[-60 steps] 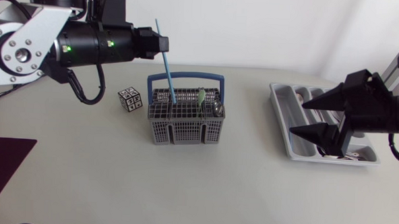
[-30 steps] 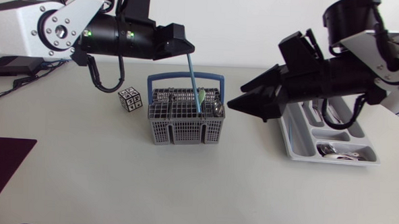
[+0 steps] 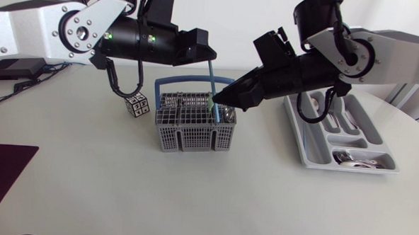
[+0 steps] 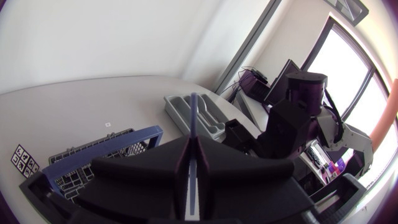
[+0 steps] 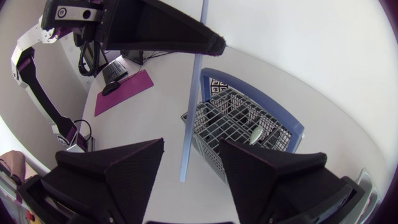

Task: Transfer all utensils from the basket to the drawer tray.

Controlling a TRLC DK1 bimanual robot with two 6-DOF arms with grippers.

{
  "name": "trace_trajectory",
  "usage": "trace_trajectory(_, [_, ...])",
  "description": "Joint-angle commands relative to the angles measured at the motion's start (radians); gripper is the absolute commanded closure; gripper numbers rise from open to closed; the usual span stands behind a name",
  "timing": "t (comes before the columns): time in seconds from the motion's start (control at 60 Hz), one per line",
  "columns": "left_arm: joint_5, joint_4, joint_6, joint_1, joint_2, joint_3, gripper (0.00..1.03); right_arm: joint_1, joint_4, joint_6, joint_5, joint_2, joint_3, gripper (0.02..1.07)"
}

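My left gripper (image 3: 206, 49) is shut on the upper end of a long blue utensil (image 3: 212, 83), held upright over the grey basket (image 3: 193, 133) with its blue handle. In the left wrist view the blue utensil (image 4: 194, 109) sticks out ahead of the closed left gripper (image 4: 193, 142). My right gripper (image 3: 219, 100) reaches in from the right at the stick's lower part. In the right wrist view the blue utensil (image 5: 193, 93) stands between the spread right fingers (image 5: 127, 165), which are open and not touching it. A green utensil (image 3: 211, 100) and a metal spoon (image 3: 229, 115) stand in the basket.
The grey drawer tray (image 3: 305, 139) lies at the right with cutlery in its compartments. A black-and-white marker cube (image 3: 136, 104) sits left of the basket. A dark mat (image 3: 0, 172) covers the table's left front corner.
My right arm has swung from the tray over to the basket and its fingers have narrowed around the blue utensil. The left arm carried the utensil rightward.
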Motion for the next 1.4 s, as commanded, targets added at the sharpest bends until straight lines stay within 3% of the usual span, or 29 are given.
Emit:
trace_trajectory(0.0, [0.020, -0.004, -0.025, -0.007, 0.026, 0.034, 0.99, 0.018, 0.017, 0.035, -0.004, 0.034, 0.026, 0.64])
trace_trajectory(0.1, [0.023, -0.007, -0.027, -0.005, 0.026, 0.032, 0.99, 0.029, 0.025, 0.037, 0.005, 0.045, 0.035, 0.85])
trace_trajectory(0.25, [0.023, -0.006, -0.025, -0.002, 0.018, 0.022, 0.99, 0.033, 0.026, 0.037, 0.007, 0.046, 0.035, 1.00])
trace_trajectory(0.45, [0.023, 0.004, -0.029, 0.005, 0.006, 0.022, 0.92, 0.046, 0.017, 0.010, 0.002, 0.039, -0.001, 1.02])
trace_trajectory(0.55, [0.023, 0.004, -0.035, 0.010, 0.000, 0.051, 0.75, 0.050, 0.005, -0.005, 0.002, 0.032, -0.020, 1.02])
trace_trajectory(0.633, [0.023, -0.013, -0.039, 0.019, 0.002, 0.101, 0.48, 0.053, -0.007, -0.020, 0.002, 0.020, -0.043, 1.02])
trace_trajectory(0.767, [0.023, -0.050, -0.041, 0.044, 0.014, 0.187, 0.17, 0.049, -0.038, -0.065, 0.002, -0.009, -0.093, 1.02])
trace_trajectory(0.883, [0.018, -0.076, -0.044, 0.070, 0.015, 0.250, 0.10, 0.007, -0.076, -0.134, 0.002, -0.052, -0.155, 1.02])
trace_trajectory(1.083, [-0.046, -0.140, 0.001, 0.096, 0.031, 0.315, 0.07, -0.212, -0.201, -0.381, -0.016, -0.127, -0.250, 1.02])
trace_trajectory(1.25, [-0.179, -0.237, 0.163, 0.058, 0.067, 0.313, 0.04, -0.493, -0.360, -0.732, -0.042, -0.127, -0.255, 1.02])
trace_trajectory(1.383, [-0.252, -0.231, 0.258, 0.011, 0.071, 0.230, 0.04, -0.698, -0.419, -0.994, -0.036, -0.086, -0.232, 1.02])
